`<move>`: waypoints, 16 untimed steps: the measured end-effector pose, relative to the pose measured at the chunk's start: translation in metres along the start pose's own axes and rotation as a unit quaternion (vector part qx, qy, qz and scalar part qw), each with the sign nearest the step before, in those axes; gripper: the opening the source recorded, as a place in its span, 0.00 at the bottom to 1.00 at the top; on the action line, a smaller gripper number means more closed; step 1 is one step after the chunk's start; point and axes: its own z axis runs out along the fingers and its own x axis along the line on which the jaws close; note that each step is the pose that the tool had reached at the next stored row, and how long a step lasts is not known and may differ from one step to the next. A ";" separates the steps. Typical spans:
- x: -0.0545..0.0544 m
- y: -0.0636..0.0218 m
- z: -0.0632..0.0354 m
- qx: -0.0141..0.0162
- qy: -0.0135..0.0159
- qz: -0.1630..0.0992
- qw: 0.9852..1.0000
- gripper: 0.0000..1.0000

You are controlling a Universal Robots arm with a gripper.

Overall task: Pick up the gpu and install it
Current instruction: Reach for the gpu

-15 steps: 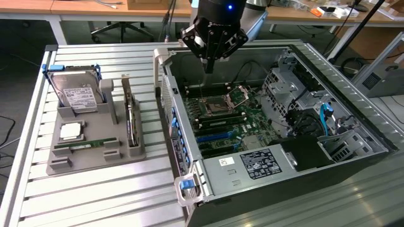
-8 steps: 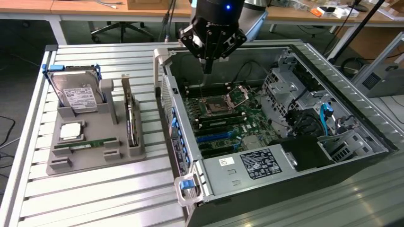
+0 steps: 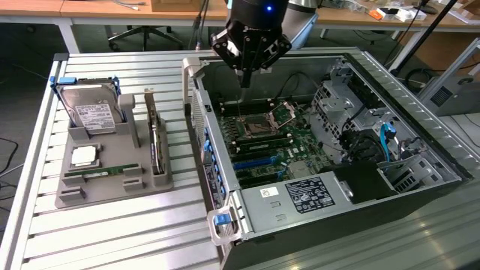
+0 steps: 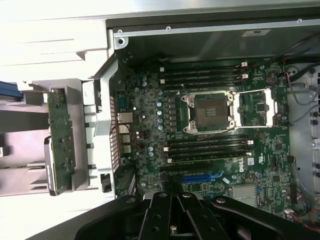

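The gripper [image 3: 244,80] is hovering over the open computer case [image 3: 197,104], claw pressed together and empty. The gpu [image 3: 155,138] is standing upright in a gray holder [image 3: 112,187] beside the case.

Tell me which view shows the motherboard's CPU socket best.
The wrist view: it looks straight down on the CPU socket, so its empty square bed and the frame swung open beside it are plain. The exterior view shows the CPU socket at a slant and small, deep inside the computer case.
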 end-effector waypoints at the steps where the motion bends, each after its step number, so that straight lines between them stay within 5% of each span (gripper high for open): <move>1: 0.000 0.0000 0.0000 0.000 0.000 0.000 1.000 0.11; 16: 0.005 -0.0004 -0.0002 0.000 0.000 0.000 1.000 0.11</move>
